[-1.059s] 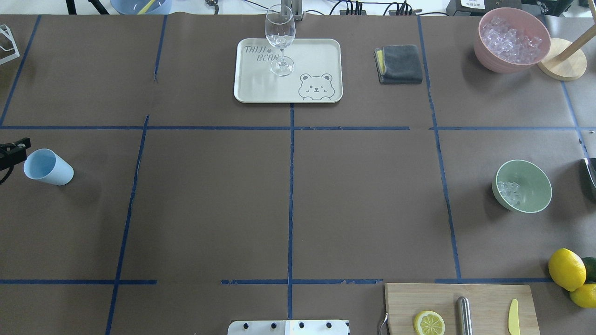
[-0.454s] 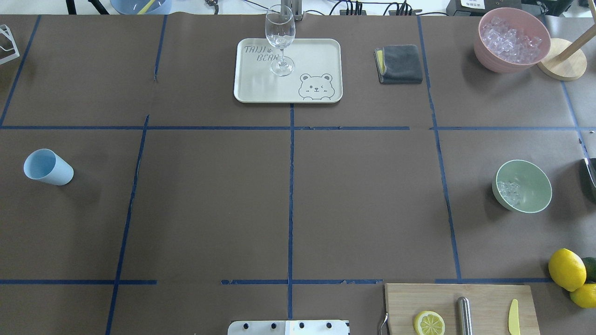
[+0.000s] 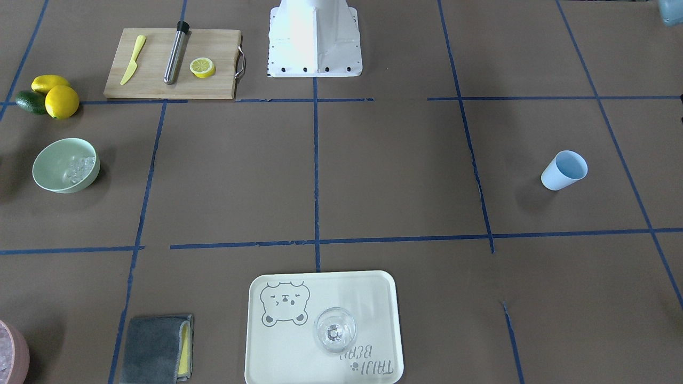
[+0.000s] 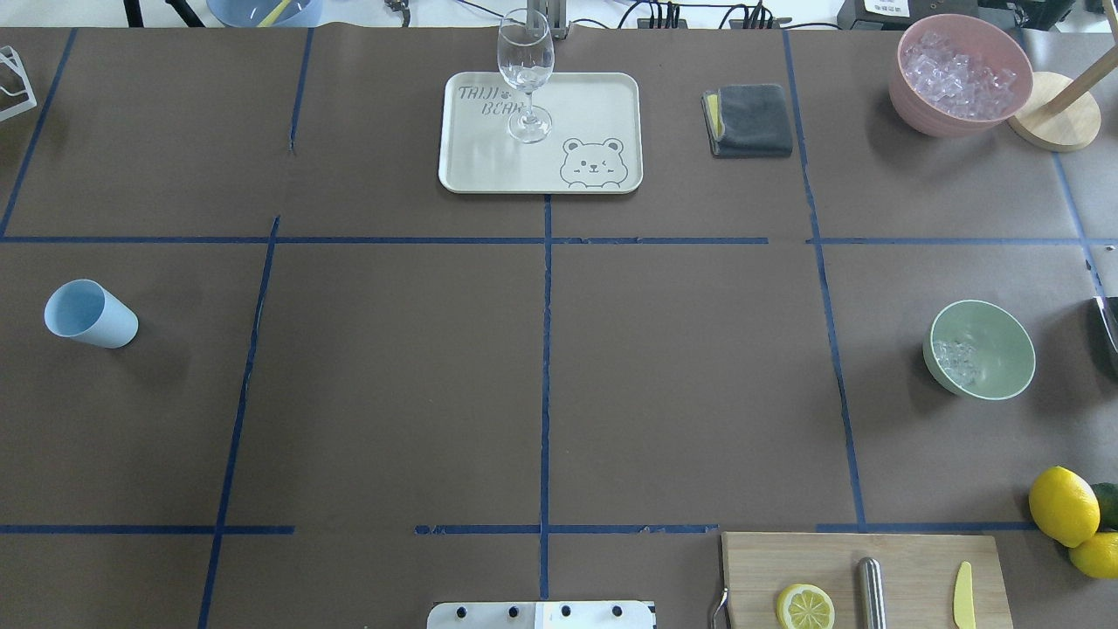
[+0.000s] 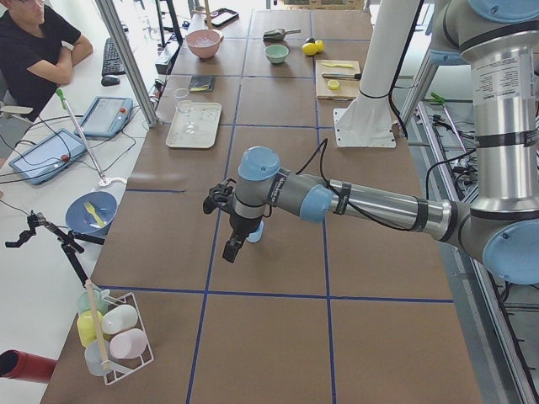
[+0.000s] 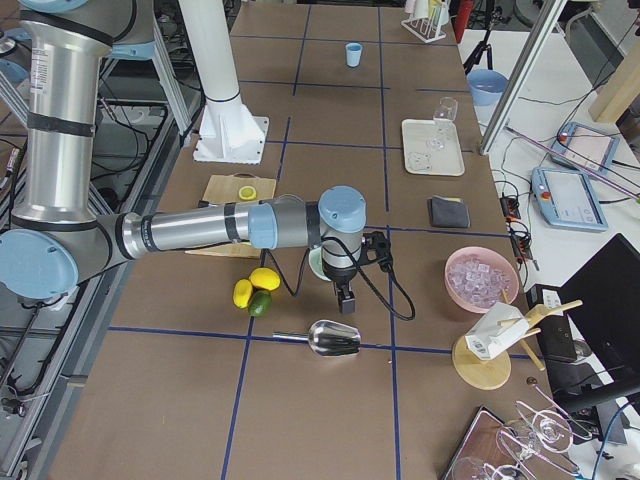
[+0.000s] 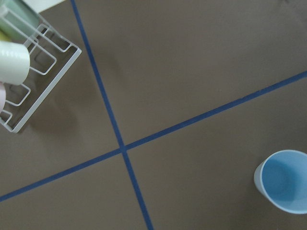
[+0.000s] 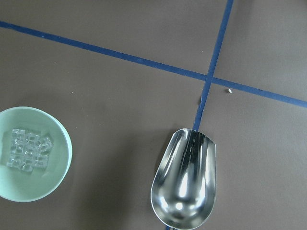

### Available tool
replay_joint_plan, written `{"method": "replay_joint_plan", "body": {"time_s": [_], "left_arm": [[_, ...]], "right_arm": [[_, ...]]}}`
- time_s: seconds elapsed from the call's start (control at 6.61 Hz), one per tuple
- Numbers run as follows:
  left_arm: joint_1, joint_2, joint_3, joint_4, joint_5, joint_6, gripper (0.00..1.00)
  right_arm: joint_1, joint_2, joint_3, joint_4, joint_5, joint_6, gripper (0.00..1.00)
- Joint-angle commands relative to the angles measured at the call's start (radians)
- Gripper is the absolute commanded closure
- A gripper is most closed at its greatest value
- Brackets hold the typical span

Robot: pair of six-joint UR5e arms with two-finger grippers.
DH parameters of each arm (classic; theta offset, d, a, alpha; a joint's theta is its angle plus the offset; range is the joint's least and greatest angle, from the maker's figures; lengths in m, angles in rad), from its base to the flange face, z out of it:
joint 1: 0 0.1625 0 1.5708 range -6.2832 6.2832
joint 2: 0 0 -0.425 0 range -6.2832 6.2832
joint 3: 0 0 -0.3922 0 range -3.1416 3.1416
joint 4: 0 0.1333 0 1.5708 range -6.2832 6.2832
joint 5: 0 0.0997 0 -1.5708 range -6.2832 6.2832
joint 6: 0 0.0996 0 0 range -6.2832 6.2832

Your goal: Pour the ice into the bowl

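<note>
Right gripper [image 6: 345, 297] hangs fingers-down over the table. Only the side view catches it, so I cannot tell whether its fingers are spread or pressed together. I see nothing in them. Right under its camera lies the scoop [image 8: 184, 184], hollow side up, empty, on a tape line. Just beside the scoop sits the bowl [image 8: 66, 143], and the ice [image 8: 29, 154] is inside it, a small heap of clear cubes against one side of the bottom. One pale speck lies by the tape past the scoop, too small to name. I judge the pour done and only the pull-back left.

That pull-back is where I'd worry. The wrist hangs high between bowl and scoop, but a sideways swing that dips could clip the rim. The bowl looks light and would likely slide or tip, scattering the cubes. A black cable [image 6: 395, 290] loops loose off the wrist and might catch the scoop.

A little farther off are the lemons [image 6: 262, 280] and the board [image 4: 908, 559]. A wide, low swing could send the fruit rolling. Beyond those stands the pink bowl [image 4: 908, 96], heaped with ice.

Far across the table the left gripper [image 5: 229, 252] hangs just in front of the cup [image 7: 283, 187]. Its fingers are spread; I cannot tell whether it touches the cup. The cup is empty, so a nudge there would only tip it, perhaps toward the rack [image 7: 41, 72]
</note>
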Motion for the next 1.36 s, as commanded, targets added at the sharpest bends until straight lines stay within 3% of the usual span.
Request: {"method": "replay_joint_plan", "body": {"time_s": [0.0,0.3,1.21], "left_arm": [[-0.066,-0.031,0.128,0.05,-0.144,0.055,0.0],[-0.067,-0.022,0.191,0.039,-0.177,0.05,0.0],[-0.093,-0.066,0.177,0.048,-0.176,-0.045,0.0]], "right_arm": [[0.064,0.001,-0.084,0.001,0.14,0.003,0.0],[0.069,0.004,-0.126,0.003,0.142,-0.003,0.0],[0.069,0.024,-0.127,0.003,0.139,-0.002,0.0]]}}
